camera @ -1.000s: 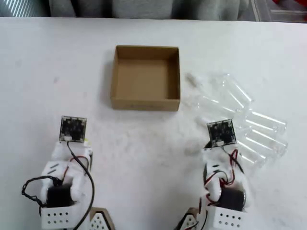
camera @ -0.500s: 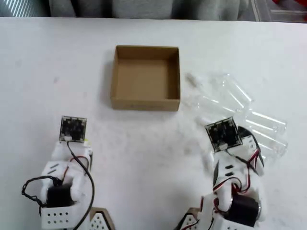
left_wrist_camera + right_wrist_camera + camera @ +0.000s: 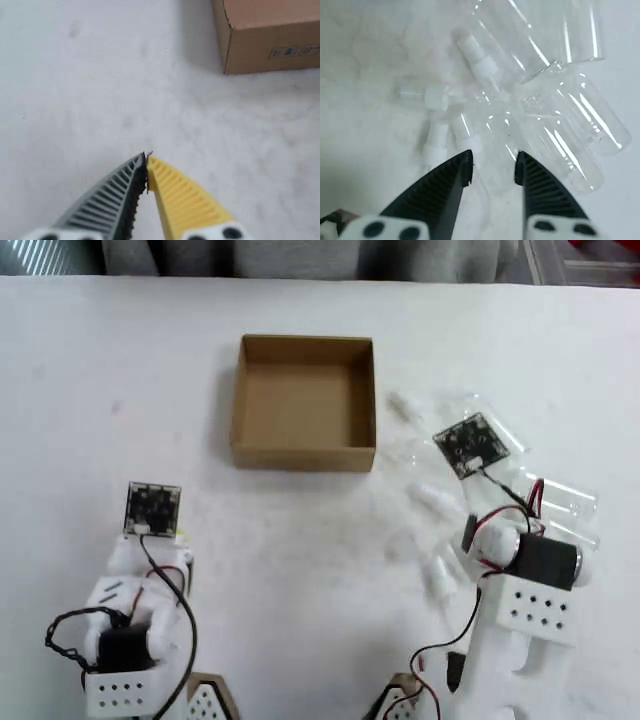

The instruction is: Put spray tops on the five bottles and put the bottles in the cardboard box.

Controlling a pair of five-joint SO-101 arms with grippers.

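Cardboard box [image 3: 300,457] sits mid tabletop [image 3: 120,370], toward the far side. Bottles [image 3: 565,505] lie clustered right of the box, spray tops [image 3: 438,575] loose just left of them. Right arm [image 3: 520,570] over the cluster; left arm [image 3: 140,580] near-left, well apart from the box.

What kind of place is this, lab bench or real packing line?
Most likely a lab or test bench, not a production line: a plain white table, two small robot arms with exposed wiring, and one open cardboard box beside a loose pile of clear bottles and spray tops.
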